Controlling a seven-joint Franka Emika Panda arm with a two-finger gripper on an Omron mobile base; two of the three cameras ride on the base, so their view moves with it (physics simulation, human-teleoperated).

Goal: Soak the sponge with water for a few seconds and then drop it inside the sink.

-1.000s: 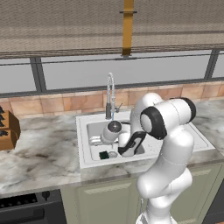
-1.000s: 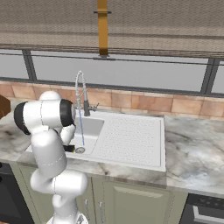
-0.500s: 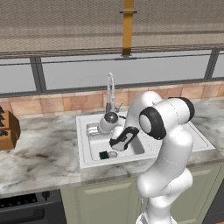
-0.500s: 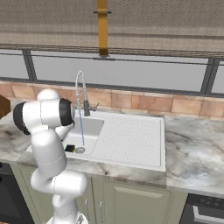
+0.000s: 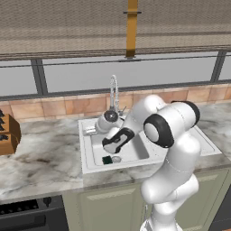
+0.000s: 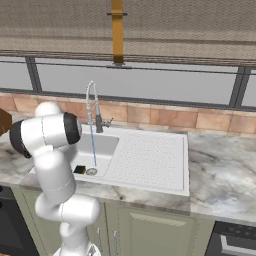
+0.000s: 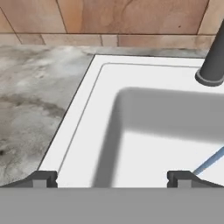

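Note:
The sponge lies dark green face up on the floor of the sink, just left of the round drain. In the right base view the sponge sits beside the drain. The water falls as a thin blue stream from the faucet into the basin. My gripper hovers open and empty above the sink's left rear corner, well above the sponge. In the hand view my gripper has its tips wide apart over the sink rim, with the water at lower right.
A brown knife block stands at the far left on the marble counter. The dotted drainboard adjoins the basin on the right. The faucet base rises near my hand. A brick backsplash and window close off the back.
My hand has risen out of the basin and drifted left toward the rear corner. The sponge has stayed in place by the drain and the water keeps running.

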